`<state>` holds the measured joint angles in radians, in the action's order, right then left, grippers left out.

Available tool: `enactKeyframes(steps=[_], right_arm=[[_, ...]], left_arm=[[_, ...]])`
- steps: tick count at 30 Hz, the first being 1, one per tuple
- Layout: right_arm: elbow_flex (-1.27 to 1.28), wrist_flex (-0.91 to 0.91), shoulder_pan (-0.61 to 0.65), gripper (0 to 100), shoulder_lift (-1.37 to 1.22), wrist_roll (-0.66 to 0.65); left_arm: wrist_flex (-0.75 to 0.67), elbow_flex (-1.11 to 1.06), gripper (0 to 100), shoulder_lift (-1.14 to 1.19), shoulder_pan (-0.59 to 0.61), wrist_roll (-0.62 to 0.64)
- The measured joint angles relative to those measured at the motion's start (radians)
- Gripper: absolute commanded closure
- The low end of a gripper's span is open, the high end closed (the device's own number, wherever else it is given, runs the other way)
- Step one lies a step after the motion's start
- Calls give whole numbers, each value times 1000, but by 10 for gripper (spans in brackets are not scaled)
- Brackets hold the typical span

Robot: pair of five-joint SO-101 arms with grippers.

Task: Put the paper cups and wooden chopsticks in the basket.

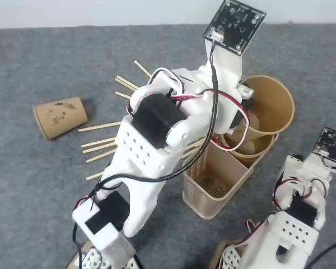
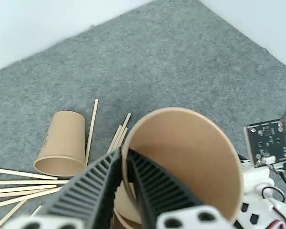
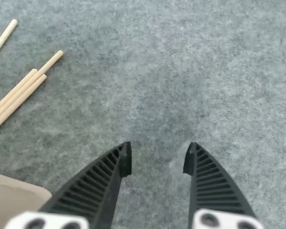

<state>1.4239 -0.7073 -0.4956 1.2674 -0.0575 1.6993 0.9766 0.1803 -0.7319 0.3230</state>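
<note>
a paper cup (image 2: pixel 195 152) is pinched by its rim in the closed left gripper (image 2: pixel 124 156), above stacked cups (image 1: pixel 249 147) in the basket (image 1: pixel 199 202). another cup (image 1: pixel 60 116) lies beside scattered chopsticks (image 1: pixel 101 147) on the grey worktop (image 1: pixel 33 185). the right gripper (image 3: pixel 157 160) is part open, empty.

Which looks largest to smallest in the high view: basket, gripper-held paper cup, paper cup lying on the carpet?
Largest: basket.
Then held paper cup and lying paper cup look alike; the held one is raised nearer the camera, so unranked.
</note>
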Motion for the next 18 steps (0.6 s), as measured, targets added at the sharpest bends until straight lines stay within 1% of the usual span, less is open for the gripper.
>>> enactKeyframes(steps=[4, 8, 10, 15, 18], right_arm=[[0, 0, 0, 805, 0, 0], [0, 0, 0, 805, 0, 0], [0, 0, 0, 805, 0, 0], [0, 0, 0, 805, 0, 0], [0, 0, 0, 805, 0, 0]], left_arm=[[2, 0, 988, 15, -2, 0], [31, 0, 977, 104, 5, 0], [35, 0, 934, 150, -6, 0], [35, -60, 770, 212, -28, -5], [31, -98, 725, 209, -35, -57]])
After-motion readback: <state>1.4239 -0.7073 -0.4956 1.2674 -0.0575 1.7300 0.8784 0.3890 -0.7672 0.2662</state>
